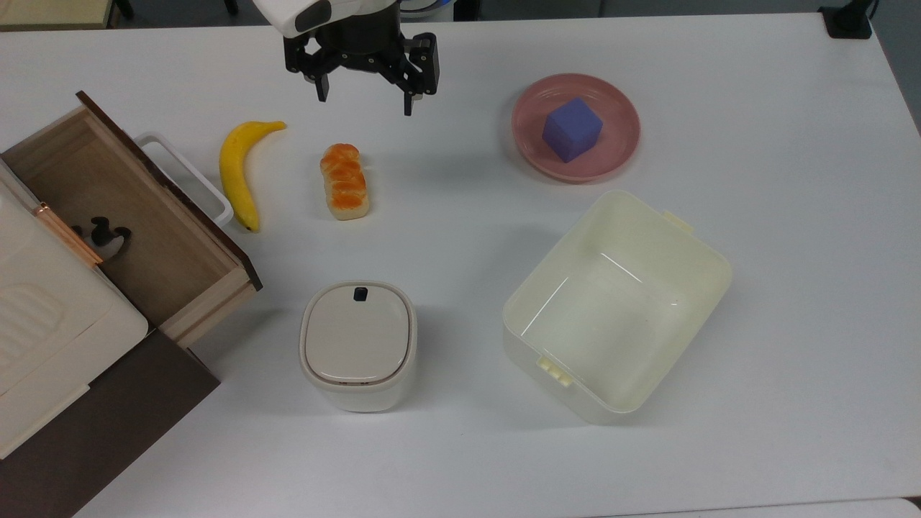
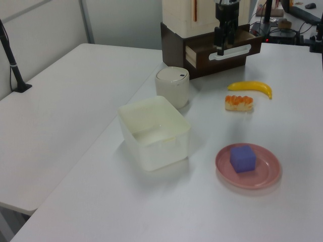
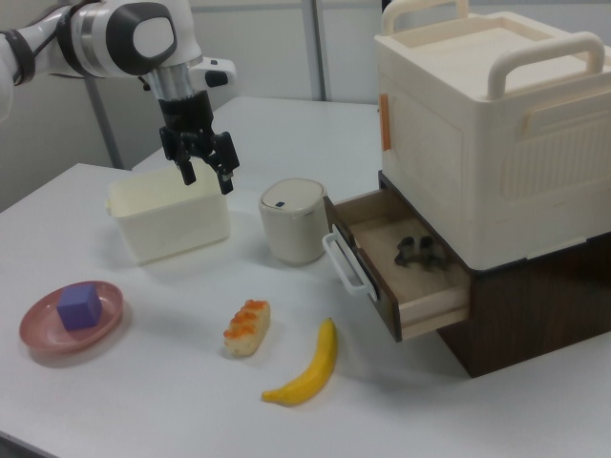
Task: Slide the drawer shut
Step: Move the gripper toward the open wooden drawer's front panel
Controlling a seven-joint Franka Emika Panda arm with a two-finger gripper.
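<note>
Top view shows the end effector (image 1: 363, 97) hanging open and empty above the table (image 1: 755, 108), near the banana (image 1: 241, 169) and bread (image 1: 345, 180). The drawer (image 1: 137, 223) stands pulled out at the top view's left, well apart. Approach seems not yet begun; next, reach its dark front panel and push inward.

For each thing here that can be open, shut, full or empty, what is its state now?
drawer: pulled open, small dark object inside
hand: open, holding nothing, above the table
cream tub: empty
white bin: lid shut
pink plate: holds a purple cube
</note>
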